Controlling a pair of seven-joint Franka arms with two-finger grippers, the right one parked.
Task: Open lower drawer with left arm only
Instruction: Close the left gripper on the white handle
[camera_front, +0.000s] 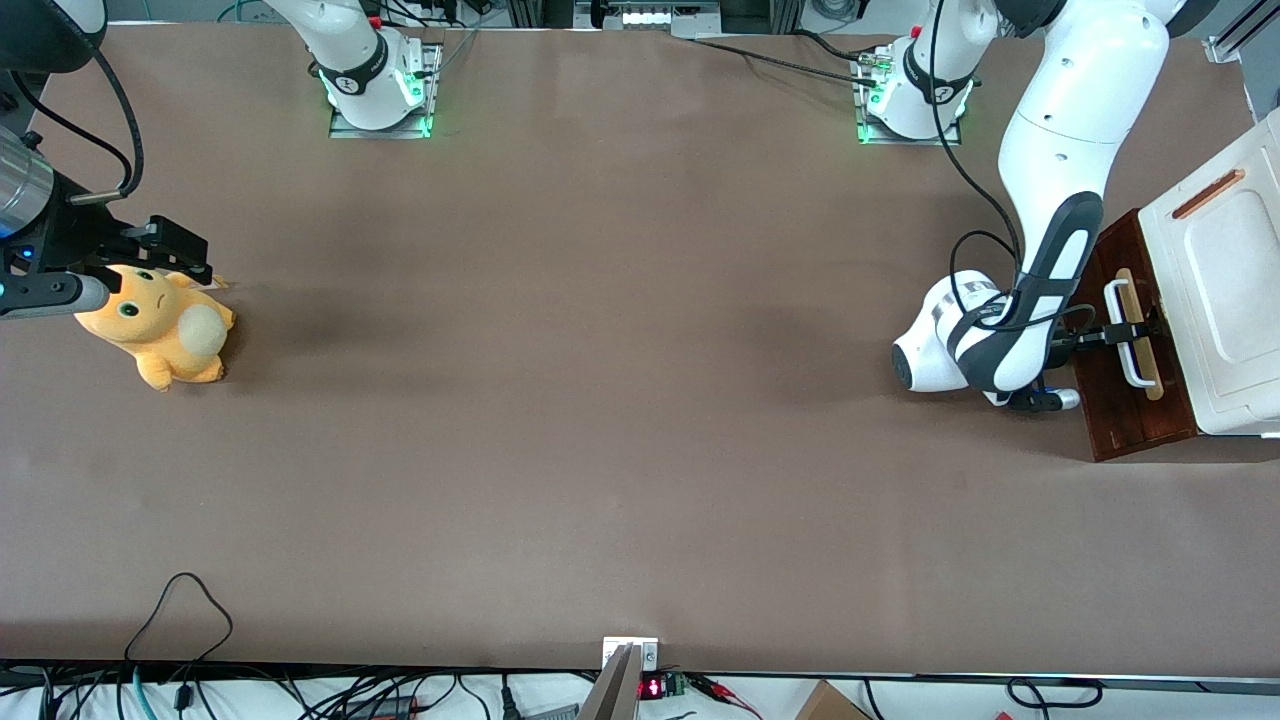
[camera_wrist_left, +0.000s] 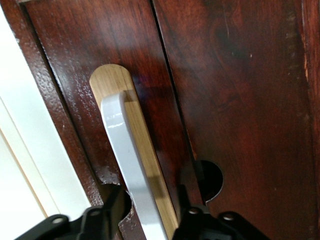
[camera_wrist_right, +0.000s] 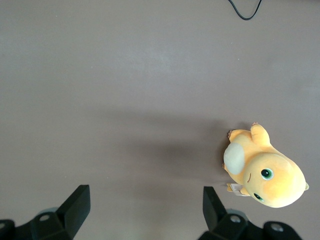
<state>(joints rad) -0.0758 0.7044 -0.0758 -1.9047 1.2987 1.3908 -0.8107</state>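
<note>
- At the working arm's end of the table, the lower drawer (camera_front: 1135, 385) sits shut low under the white box top (camera_front: 1220, 290), its dark red-brown front facing the open table.
- Its white bar handle (camera_front: 1125, 335) lies on a pale wood strip (camera_wrist_left: 131, 107), long axis running along the drawer front — crosswise to the direction the drawer must slide.
- The gripper (camera_front: 1130, 332) is right at that handle. In the wrist view one black finger (camera_wrist_left: 111, 210) sits on each side of the bar, so the jaws straddle it; they stand apart, with no clear sign of clamping.
- The left arm (camera_front: 1050, 200) reaches down from its base, forearm bent low, wrist turned level toward the drawer front.
- The pull likely needs to go straight away from the box, square to the handle — once the fingers close.
</note>
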